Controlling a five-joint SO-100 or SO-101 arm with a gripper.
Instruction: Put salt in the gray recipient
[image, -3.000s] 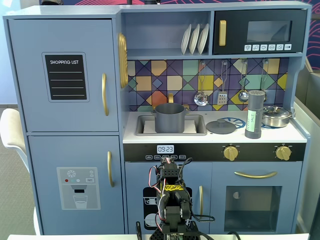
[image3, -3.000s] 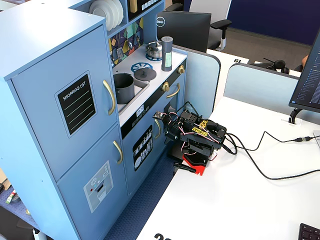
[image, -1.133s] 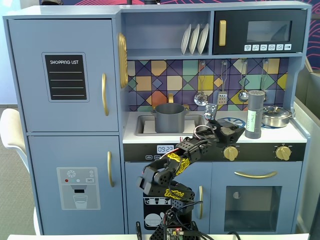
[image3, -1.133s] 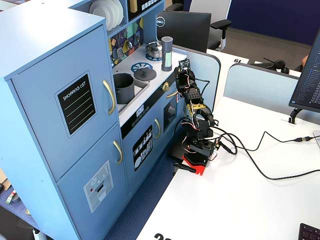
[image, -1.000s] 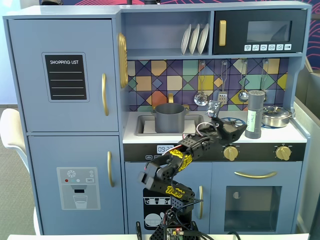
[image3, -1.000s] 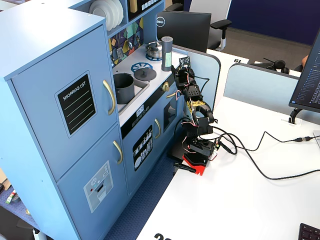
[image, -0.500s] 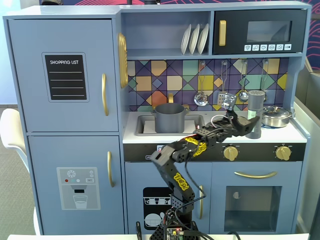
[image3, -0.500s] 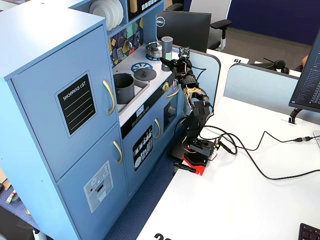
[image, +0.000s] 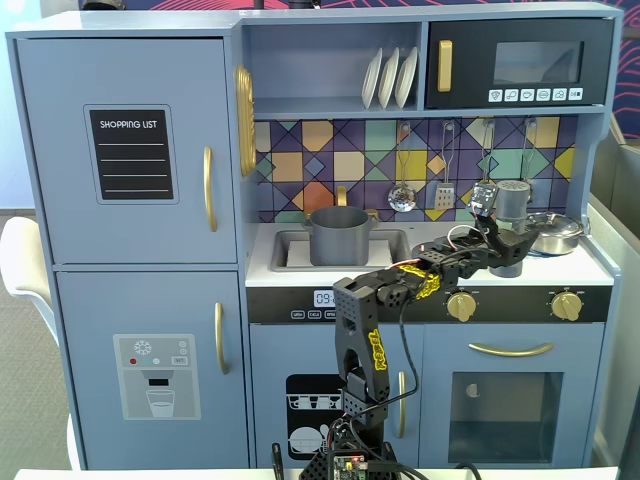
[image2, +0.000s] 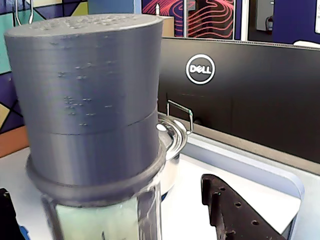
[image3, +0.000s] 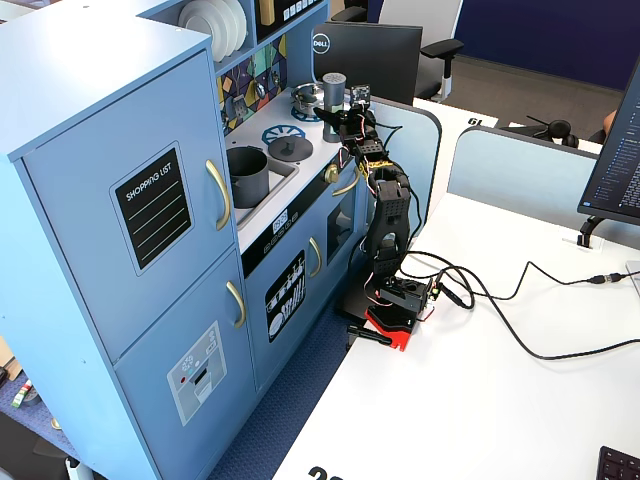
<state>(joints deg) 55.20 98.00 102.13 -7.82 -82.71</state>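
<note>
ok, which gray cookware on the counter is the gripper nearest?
The shiny steel pan at the counter's right end, just behind the gripper; the dark pot sits in the sink.

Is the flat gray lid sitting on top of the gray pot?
No, in a fixed view the gray pot stands open in the sink, while the lid lies on the counter beside it.

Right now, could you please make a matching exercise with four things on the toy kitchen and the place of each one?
Things:
1. gray pot
2. salt shaker
3. white plates
4. steel pan

Places:
A. on the upper shelf
B. in the sink
C. at the counter's far right end
D. at the gripper

Pairs: 1-B, 2-D, 3-A, 4-C
</note>
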